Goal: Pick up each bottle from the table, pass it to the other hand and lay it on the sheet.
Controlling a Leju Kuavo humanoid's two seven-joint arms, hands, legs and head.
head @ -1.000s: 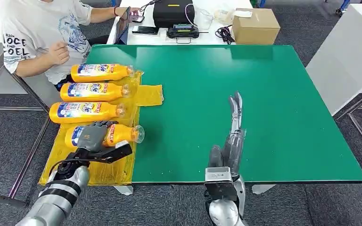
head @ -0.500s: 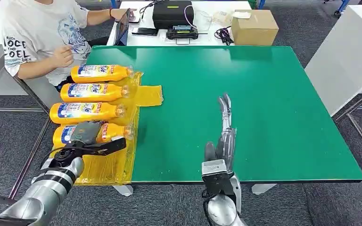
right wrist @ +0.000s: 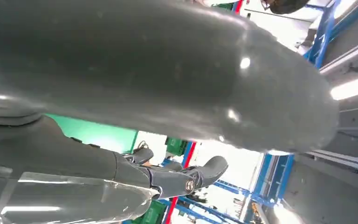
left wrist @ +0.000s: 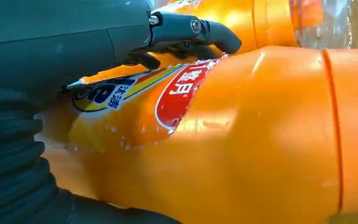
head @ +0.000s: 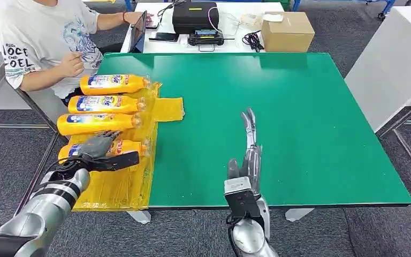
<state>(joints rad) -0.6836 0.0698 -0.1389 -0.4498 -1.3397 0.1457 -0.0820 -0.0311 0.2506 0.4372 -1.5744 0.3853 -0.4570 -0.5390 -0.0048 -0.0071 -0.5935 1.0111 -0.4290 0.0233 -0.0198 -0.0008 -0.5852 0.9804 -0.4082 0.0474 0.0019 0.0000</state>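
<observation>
While bottle (head: 119,148) lies on sheet (head: 115,184), left robot hand (head: 97,145) (seemingly) releases it.

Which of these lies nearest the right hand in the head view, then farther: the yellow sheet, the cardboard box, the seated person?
From the right hand:
1. Yellow sheet, on the table's left side.
2. Cardboard box, on the white table beyond the far edge.
3. Seated person, past the far left corner.

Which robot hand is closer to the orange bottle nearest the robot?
Left. The left hand releases that bottle on the yellow sheet; the right hand hovers over the green table, apart.
</observation>
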